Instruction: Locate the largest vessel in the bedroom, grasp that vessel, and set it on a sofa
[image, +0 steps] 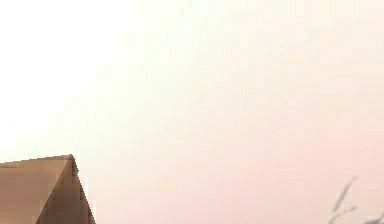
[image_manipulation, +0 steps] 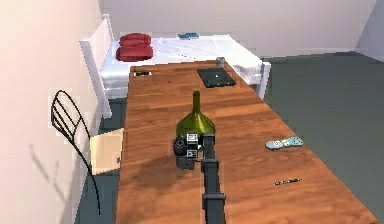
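forward view: a pale wall stands close ahead, with a brown wooden corner (image: 40, 190) low at the view's left.

arm side view: the green vessel (image_manipulation: 197, 120), broad below with a thin neck, stands upright on the long wooden table (image_manipulation: 160, 100), close by the gripper (image_manipulation: 183, 150) at the end of the arm (image_manipulation: 212, 190). i cannot tell how its jaws stand, or whether it holds anything. a bed (image_manipulation: 235, 52) lies beyond the table. grasping looks like the step in hand: better to take the broad body than the neck, then lift straight up before drawing back, clear of the remote (image_manipulation: 284, 143).
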